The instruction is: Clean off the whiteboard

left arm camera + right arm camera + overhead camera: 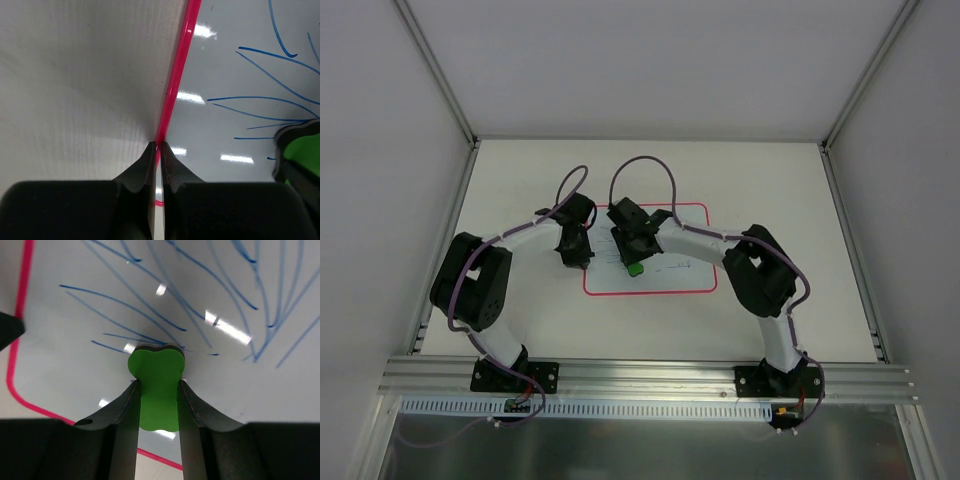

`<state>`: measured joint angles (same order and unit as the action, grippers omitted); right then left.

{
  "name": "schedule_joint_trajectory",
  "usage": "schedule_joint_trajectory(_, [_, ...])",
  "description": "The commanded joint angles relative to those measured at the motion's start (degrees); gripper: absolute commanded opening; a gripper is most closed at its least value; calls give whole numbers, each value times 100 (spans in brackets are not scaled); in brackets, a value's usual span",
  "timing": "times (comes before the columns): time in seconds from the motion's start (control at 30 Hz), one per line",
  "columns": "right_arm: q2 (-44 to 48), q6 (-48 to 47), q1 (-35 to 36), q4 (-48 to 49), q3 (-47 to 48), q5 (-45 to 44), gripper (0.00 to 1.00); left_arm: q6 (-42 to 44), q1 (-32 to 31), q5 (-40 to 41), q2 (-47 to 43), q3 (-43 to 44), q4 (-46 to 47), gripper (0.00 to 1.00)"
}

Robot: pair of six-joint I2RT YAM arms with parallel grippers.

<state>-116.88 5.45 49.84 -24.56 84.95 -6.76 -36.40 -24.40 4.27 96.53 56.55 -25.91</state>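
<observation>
- The right gripper stands narrow, clamped on a green eraser block whose end meets the whiteboard among blue pen strokes.
- The left gripper is closed, tips together at the board's red rim; whether it pinches or merely presses, I cannot tell.
- The board lies flat in the middle of the table. It looks thin, light and glossy, so it would probably slide; the rim is the place to hold it.

Whiteboard pale white, pink-red rim, blue scribbles; block green; table white.
</observation>
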Motion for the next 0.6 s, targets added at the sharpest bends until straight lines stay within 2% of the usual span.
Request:
schedule_joint_trajectory(0.0, [-353,210,193,-690,145,97,0,-280,-144,-533,393,-400,51,0])
schedule_joint_trajectory(0.1, [-143,298,-210,-700,-161,-202,0,-288,-135,-489,358,-417,51,0])
schedule_joint_trajectory(0.23, [288,360,-1158,-673,-1205,-676,0,-271,-135,-462,340,-461,51,0])
schedule_joint_trajectory(0.37, [719,351,-1704,-542,-1963,-773,0,-306,-144,-462,366,-505,51,0])
schedule_joint_trajectory(0.43, [859,325,-1741,-524,-2113,-852,0,-306,-144,-454,384,-505,60,0])
schedule_joint_trajectory(0.57, [737,386,-1452,-349,-2141,-335,0,-280,-135,-462,393,-505,69,0])
